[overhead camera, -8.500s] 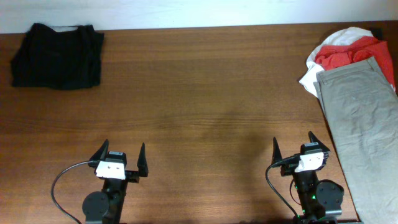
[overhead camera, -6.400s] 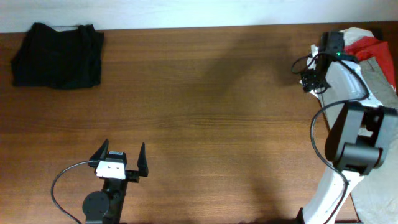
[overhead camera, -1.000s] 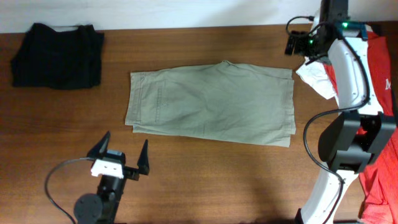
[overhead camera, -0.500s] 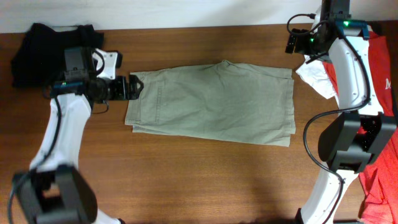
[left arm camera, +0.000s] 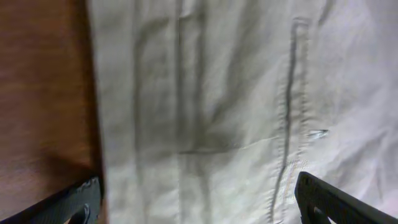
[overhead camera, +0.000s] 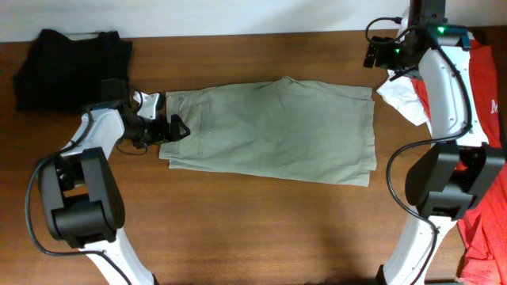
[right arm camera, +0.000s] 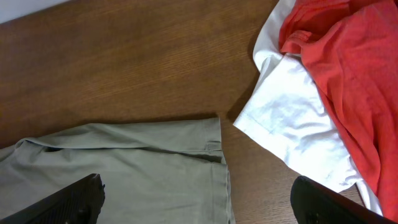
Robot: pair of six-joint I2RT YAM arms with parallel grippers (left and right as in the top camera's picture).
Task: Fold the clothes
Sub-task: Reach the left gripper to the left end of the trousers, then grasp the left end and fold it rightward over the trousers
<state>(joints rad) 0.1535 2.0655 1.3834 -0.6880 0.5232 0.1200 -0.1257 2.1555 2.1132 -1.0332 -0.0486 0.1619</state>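
The khaki trousers [overhead camera: 273, 131] lie flat and folded across the middle of the table. My left gripper [overhead camera: 173, 127] is open at their left edge. In the left wrist view [left arm camera: 196, 202] its fingers straddle the cloth [left arm camera: 236, 93] beside a pocket seam and hold nothing. My right gripper [overhead camera: 379, 57] is open and empty, above the trousers' far right corner. In the right wrist view [right arm camera: 199, 202] it hangs over that corner [right arm camera: 124, 168]. A black garment [overhead camera: 71, 71] lies at the far left. A white garment [overhead camera: 404, 99] and a red T-shirt [overhead camera: 483, 79] lie at the far right.
The white garment [right arm camera: 292, 124] and red T-shirt [right arm camera: 348, 68] lie just right of the trousers' corner, with a strip of bare wood between. More red cloth [overhead camera: 483, 237] hangs at the table's right front. The right arm's base [overhead camera: 444, 190] stands at right.
My left arm came up from its rest at the front, reached the trousers' far left corner, then moved a little nearer along their left edge. The right arm came up too, and the trousers have moved from the table's right side to its middle.
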